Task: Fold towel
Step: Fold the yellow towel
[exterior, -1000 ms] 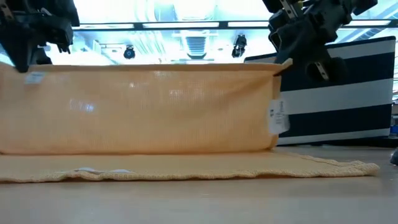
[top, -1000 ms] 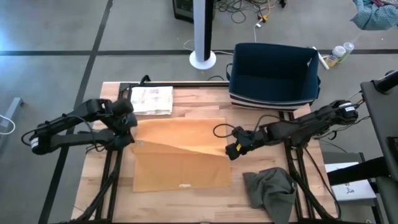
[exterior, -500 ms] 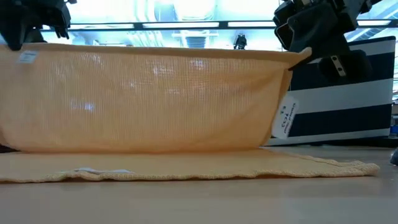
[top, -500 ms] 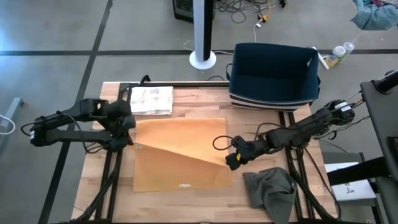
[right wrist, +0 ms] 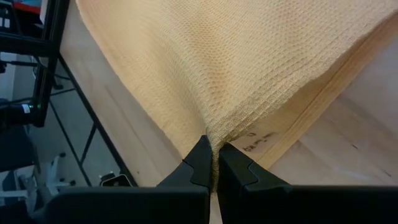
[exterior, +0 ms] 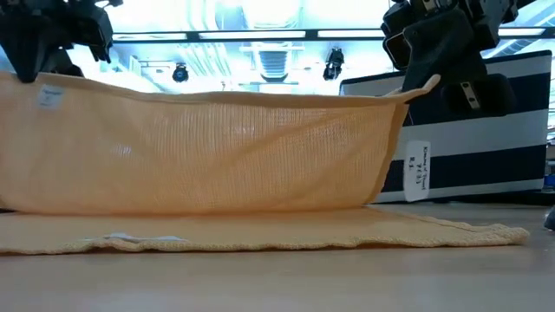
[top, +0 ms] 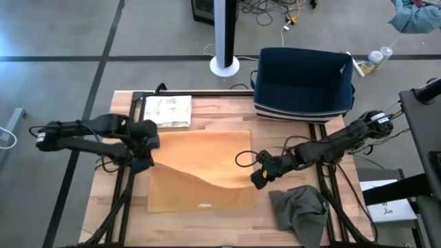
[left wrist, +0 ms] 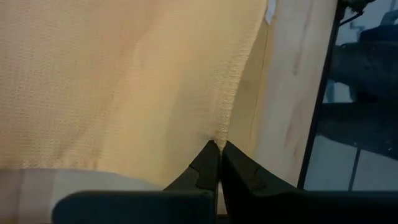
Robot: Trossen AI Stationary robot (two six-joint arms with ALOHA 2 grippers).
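A tan waffle-weave towel (top: 200,162) lies on the wooden table. Its far half is lifted and doubled toward the near edge, above the lower layer (exterior: 260,232) that rests flat on the table. My left gripper (top: 147,160) is shut on the raised edge's left corner. My right gripper (top: 255,180) is shut on its right corner, and a white label (exterior: 418,178) hangs below that corner. In the low view the raised edge runs between the two grippers and dips in the middle. My left gripper pinches the towel's hemmed edge at the left corner (left wrist: 219,134) between its two fingertips, slanting down from the left. The cloth hangs from there down to the table. My right gripper pinches the right corner (right wrist: 216,138) between its fingertips, slanting down from the right. The cloth fans out from the pinch, and its lower part lies on the table.
A navy striped bin (top: 303,83) stands at the far right of the table. A white printed sheet (top: 167,110) lies at the far left. A crumpled grey-green cloth (top: 300,210) lies at the near right corner, close to my right gripper.
Both grippers have carried the raised edge toward the table's near edge. The right one stopped half a second ago, while the left also went a little rightward. More of the towel now lies over its lower layer, and the held edge has gone from straight to sagging.
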